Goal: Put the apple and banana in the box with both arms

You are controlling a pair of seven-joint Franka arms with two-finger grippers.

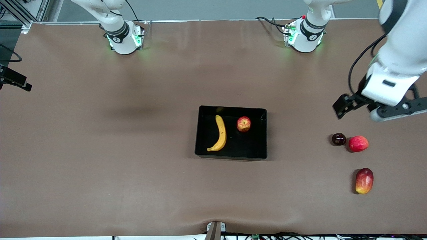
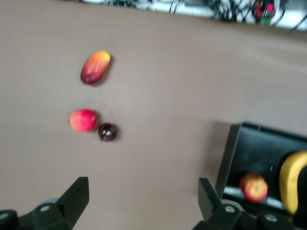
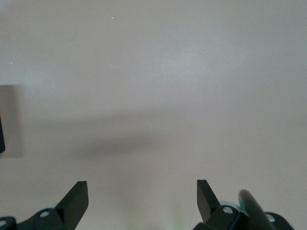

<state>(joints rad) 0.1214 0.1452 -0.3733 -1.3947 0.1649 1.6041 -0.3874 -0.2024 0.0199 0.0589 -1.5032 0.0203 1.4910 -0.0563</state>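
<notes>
The right arm's black two-finger pincer [image 3: 142, 201] hung spread and empty over bare brown surface [image 1: 100, 160] toward the right arm's end; it showed at the left edge of the front view. At mid-surface sat the shallow rectangular glossy black plastic box [image 1: 231, 156]. In it lay the curved yellow banana [image 1: 219, 134], and beside that, toward the left arm's end, the small red, yellow-streaked apple [image 1: 244, 124], the two apart. Toward the left arm's end, well apart from the box, rested a small dark glossy round fruit [image 1: 339, 139] just beside a smooth red-pink round fruit [image 1: 358, 143], with an elongated red-yellow mango [image 1: 364, 180] nearer the camera. Above them hung the left arm's black pincer [image 2: 142, 199], spread and empty.
</notes>
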